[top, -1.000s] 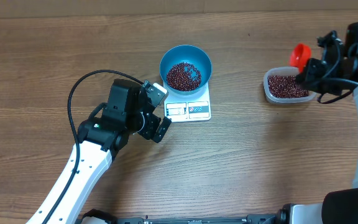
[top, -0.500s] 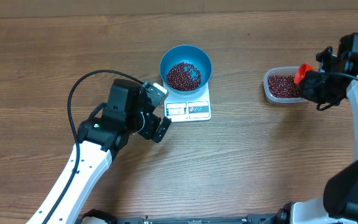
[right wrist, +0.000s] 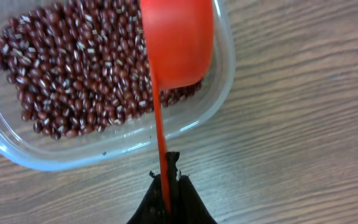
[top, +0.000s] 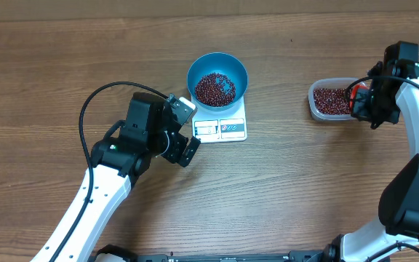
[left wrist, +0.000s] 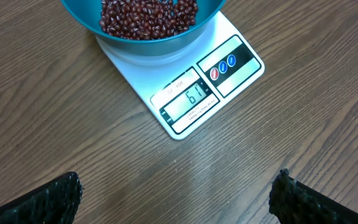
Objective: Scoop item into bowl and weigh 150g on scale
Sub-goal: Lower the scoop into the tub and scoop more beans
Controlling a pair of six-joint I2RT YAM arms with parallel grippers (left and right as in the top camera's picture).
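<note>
Red scoop (right wrist: 178, 43), clenched in the right gripper (right wrist: 166, 183), tilts over the tub (right wrist: 224, 87) of beans (right wrist: 73, 81). Only the left wrist view shows the scale (left wrist: 229, 37) reading 61, with the left gripper (left wrist: 178, 190) released and angled down at it.

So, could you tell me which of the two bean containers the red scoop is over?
The clear plastic tub, under the red scoop; the blue bowl sits apart on the scale.

Bright, even light; soft shadows; sharp except for the blurred right wrist view.
</note>
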